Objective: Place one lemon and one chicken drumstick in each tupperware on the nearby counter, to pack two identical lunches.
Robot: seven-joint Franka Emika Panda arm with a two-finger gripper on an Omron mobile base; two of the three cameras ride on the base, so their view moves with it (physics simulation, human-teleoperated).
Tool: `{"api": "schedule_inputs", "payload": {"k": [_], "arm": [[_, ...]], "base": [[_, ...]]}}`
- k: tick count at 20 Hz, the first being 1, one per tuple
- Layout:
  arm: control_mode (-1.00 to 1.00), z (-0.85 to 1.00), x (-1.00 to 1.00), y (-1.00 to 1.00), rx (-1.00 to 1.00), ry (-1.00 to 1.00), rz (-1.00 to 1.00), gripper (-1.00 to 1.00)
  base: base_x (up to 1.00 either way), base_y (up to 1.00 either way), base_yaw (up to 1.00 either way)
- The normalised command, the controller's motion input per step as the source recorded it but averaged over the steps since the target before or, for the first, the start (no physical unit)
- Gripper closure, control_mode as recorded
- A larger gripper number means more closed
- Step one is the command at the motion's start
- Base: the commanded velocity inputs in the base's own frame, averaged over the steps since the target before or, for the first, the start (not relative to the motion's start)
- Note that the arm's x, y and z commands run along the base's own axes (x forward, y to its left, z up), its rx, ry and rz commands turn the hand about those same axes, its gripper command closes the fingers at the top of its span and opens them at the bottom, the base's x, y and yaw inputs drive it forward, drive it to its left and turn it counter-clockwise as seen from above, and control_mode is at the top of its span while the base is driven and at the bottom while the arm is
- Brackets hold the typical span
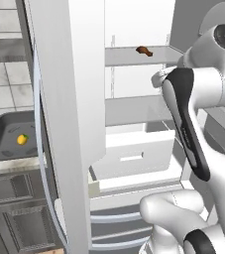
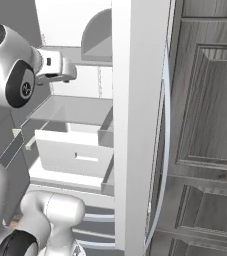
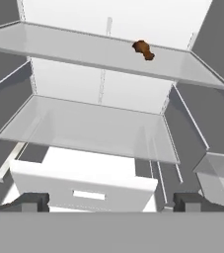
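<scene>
The fridge stands open and the arm reaches into it, the gripper [image 3: 111,201] spread wide with nothing between its fingertips [image 3: 32,201]. A chicken drumstick [image 3: 143,49] lies on the upper glass shelf [image 3: 74,47], toward the back and a little right of centre (seen from the hand, it sits high above the fingers and well apart from them). Below it is a second glass shelf [image 3: 89,128], and under that a white drawer [image 3: 84,190]. Off to the left, past the open fridge door [image 1: 67,124], a lemon [image 1: 22,139] rests inside a dark grey tupperware [image 1: 10,149] on the counter [image 1: 5,163].
</scene>
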Motion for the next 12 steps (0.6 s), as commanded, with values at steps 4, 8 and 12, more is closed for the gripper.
{"api": "schedule_inputs", "payload": {"k": [4,8,12], "arm": [[-1.00,0.07,0.38,-0.06,0.00,0.00,0.00,-1.00],[-1.00,0.00,0.46,-0.02,0.00,0.00,0.00,-1.00],[-1.00,0.00,0.45,-0.01,0.00,-0.06,0.00,-1.00]], "base": [[0.00,0.00,0.00],[0.00,0.00,0.00],[0.00,0.00,0.00]]}}
